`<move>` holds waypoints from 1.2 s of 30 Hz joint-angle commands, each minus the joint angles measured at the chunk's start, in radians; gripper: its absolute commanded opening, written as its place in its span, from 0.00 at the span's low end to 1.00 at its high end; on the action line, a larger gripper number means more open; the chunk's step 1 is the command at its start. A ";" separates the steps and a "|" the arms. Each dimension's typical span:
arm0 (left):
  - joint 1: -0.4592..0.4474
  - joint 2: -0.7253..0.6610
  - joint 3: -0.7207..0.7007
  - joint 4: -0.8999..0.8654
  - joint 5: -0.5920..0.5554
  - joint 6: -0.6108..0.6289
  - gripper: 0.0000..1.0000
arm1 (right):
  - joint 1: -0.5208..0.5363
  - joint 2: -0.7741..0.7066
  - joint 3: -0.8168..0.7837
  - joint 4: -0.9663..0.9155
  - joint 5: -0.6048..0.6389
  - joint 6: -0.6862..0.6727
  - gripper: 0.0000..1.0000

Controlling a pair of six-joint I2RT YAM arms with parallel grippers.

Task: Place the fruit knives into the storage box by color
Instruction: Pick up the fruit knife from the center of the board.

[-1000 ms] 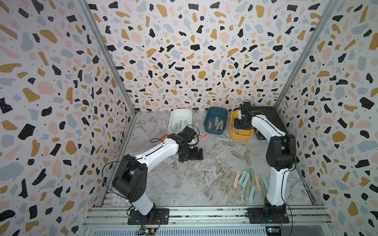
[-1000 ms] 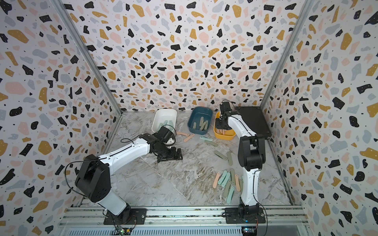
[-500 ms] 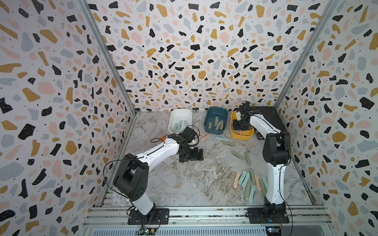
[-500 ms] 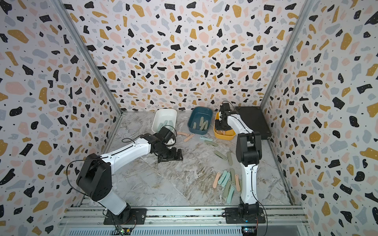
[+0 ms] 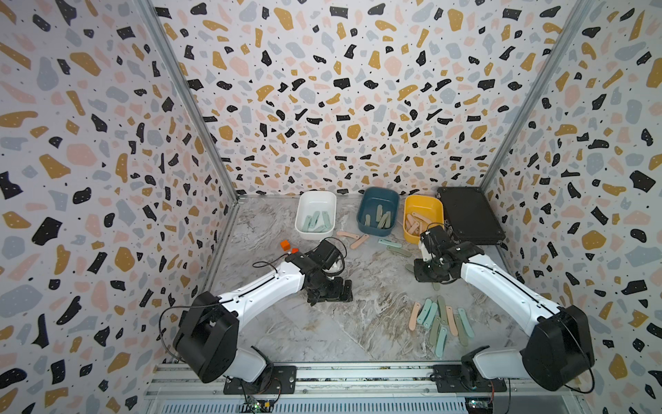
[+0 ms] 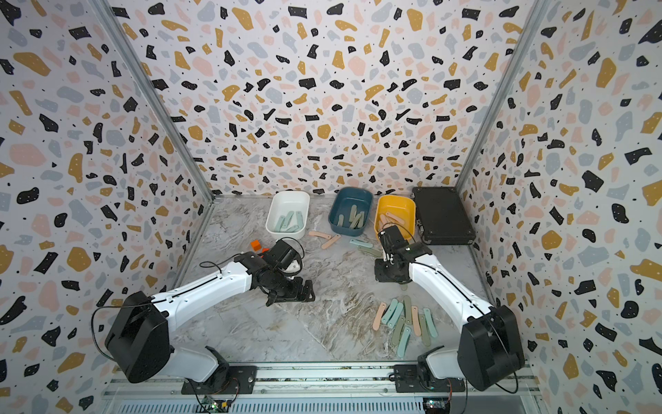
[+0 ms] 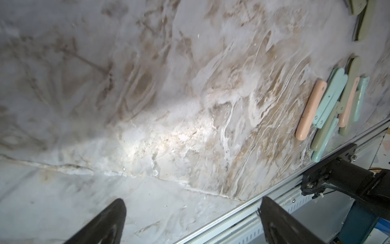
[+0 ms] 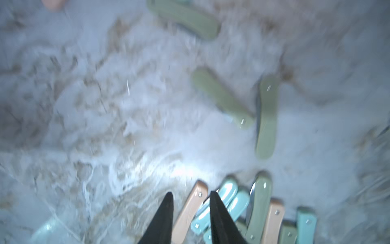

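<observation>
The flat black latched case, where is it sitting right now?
In both top views the flat black latched case lies in the far right corner of the marble-look tabletop, just right of the mustard yellow plastic tub.

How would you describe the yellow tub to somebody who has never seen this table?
Three open tubs stand in a row by the back wall. The yellow tub is the end one, beside the flat black case; only it holds peach-pink knives.

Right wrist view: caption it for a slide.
Right gripper, narrowly open and empty, beside clustered pink, mint and green fruit knives on the marble table; three green knives lie apart.
</observation>
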 commanded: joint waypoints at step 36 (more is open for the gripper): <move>-0.059 0.060 -0.020 0.025 -0.022 -0.007 0.99 | 0.286 0.015 -0.338 0.157 0.047 0.356 0.27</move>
